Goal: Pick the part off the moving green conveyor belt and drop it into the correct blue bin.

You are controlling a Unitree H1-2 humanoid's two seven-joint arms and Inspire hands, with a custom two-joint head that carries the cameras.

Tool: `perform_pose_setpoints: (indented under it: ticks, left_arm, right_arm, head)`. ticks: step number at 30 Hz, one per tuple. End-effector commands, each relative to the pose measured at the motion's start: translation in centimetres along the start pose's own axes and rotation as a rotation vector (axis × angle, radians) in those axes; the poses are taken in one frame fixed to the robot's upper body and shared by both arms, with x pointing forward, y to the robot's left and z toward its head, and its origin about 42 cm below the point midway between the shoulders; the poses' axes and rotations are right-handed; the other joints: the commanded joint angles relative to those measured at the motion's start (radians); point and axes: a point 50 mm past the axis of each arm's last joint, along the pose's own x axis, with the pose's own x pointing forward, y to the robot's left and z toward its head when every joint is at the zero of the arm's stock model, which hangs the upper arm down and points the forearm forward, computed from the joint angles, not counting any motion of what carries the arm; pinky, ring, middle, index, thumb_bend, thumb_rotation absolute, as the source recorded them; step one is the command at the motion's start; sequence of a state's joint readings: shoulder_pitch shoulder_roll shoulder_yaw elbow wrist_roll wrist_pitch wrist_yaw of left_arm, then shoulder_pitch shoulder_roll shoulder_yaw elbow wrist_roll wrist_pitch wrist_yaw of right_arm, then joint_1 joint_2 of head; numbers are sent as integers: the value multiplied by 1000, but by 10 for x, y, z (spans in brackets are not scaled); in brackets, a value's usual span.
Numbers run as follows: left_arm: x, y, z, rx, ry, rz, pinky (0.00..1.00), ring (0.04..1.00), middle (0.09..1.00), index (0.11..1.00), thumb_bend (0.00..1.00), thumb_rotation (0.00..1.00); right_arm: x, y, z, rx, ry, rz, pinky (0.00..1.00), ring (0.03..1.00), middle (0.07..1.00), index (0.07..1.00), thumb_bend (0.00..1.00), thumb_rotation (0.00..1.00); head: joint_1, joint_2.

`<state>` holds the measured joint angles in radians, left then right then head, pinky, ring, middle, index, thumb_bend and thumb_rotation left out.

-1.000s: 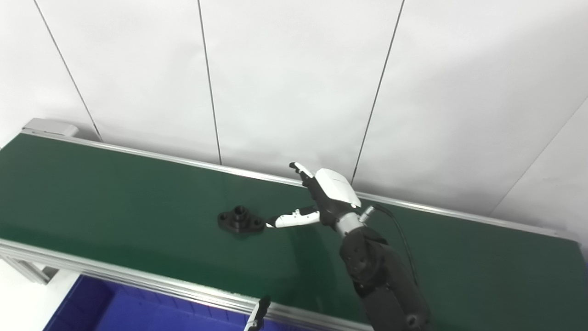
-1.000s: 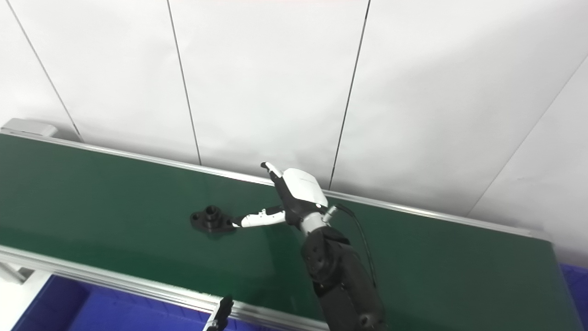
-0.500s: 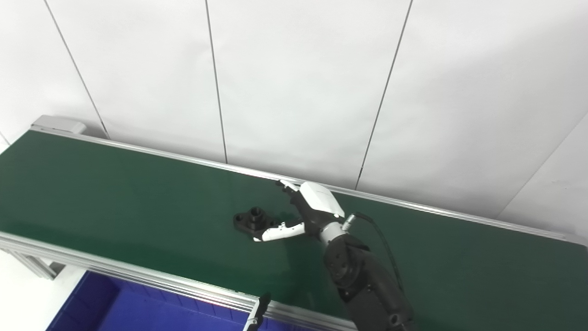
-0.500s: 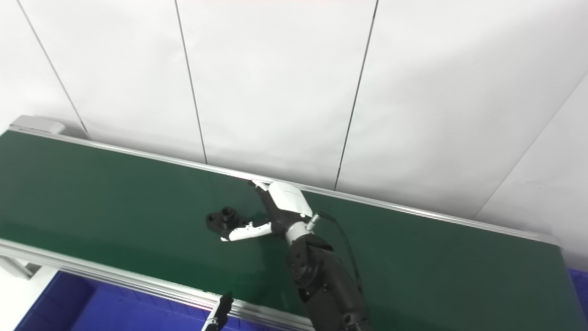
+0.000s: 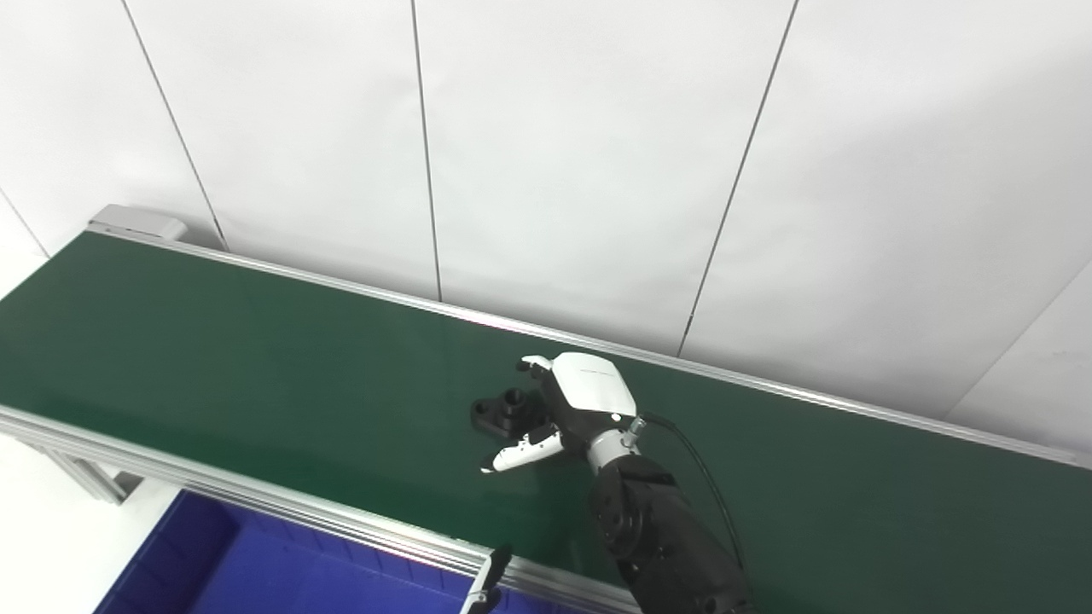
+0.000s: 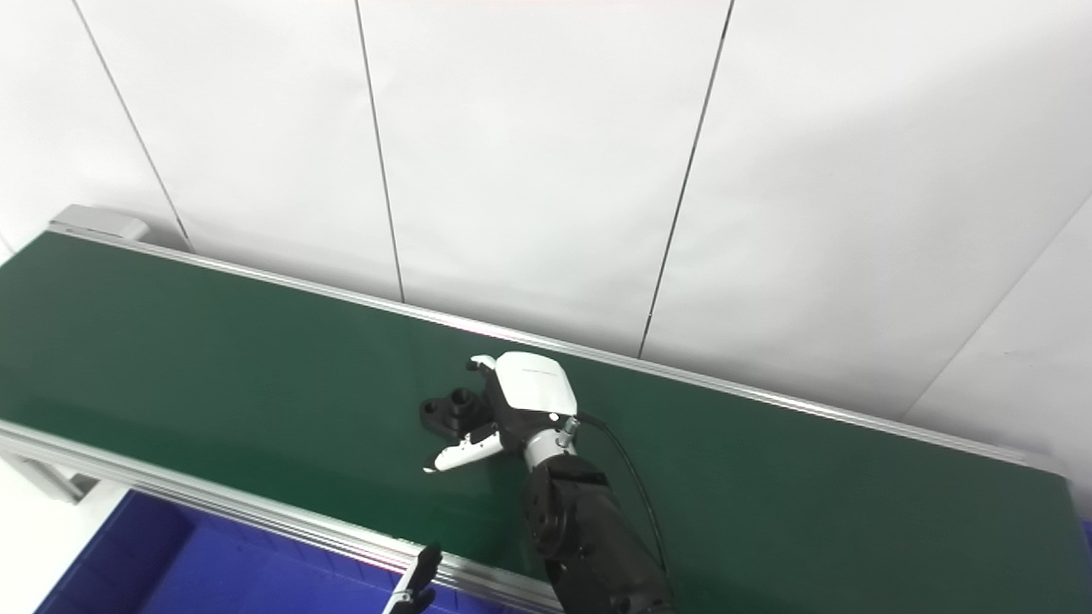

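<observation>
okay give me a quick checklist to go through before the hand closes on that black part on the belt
1. Right hand at the black part: ok, directly beside it.
2. Fingers spread on both sides of the part: ok, thumb in front, fingers behind.
3. Part lying flat on the green belt: ok.
4. Grasp closed: not ok, hand open.
5. Blue bin visible below the belt's near edge: ok.
6. Correct bin: cannot tell.

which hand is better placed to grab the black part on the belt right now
The right hand. It is already at the black part on the green belt, fingers spread around it and thumb reaching in front. The left hand is only just in view at the bottom edge.
</observation>
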<state>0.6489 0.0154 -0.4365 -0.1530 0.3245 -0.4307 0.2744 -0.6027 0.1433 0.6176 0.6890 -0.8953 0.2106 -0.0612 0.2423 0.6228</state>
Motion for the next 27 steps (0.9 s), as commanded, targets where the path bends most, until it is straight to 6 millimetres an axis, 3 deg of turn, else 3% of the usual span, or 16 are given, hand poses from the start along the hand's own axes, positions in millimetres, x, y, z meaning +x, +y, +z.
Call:
perform_pose_setpoints:
  ticks: [1,4,5,7,10,27]
  left_arm:
    - [-1,-46,33,-137,-78,8,966,1000,1000,1000,748,942]
    - [-4,-47,35,-129,-81,8,948,1000,1000,1000,731,953]
    - [-4,-47,35,-132,-80,8,944,1000,1000,1000,724,955]
    - [-5,-47,37,-134,-82,8,941,1000,1000,1000,725,954]
    - [-5,-47,38,-137,-86,7,950,1000,1000,1000,704,955]
    - [-4,-45,39,-153,-86,7,941,984,1000,1000,664,941]
  right_arm:
    - [3,5,10,0,7,-9,445,601,739,778,916,453]
    - [3,10,5,-2,-2,-59,305,420,578,677,791,187]
    - [4,12,4,-20,-7,-68,270,366,530,642,680,95]
    - [5,14,1,-68,-1,-70,246,354,488,583,541,19]
    - [5,17,-1,-115,48,-46,268,374,499,539,513,1]
    - [-3,22,-7,-116,85,-23,214,356,463,551,509,0]
  head:
    - [-1,1]
    - [-2,5]
    - [-2,5]
    - [-2,10]
    - [-4,12]
    - [-22,22]
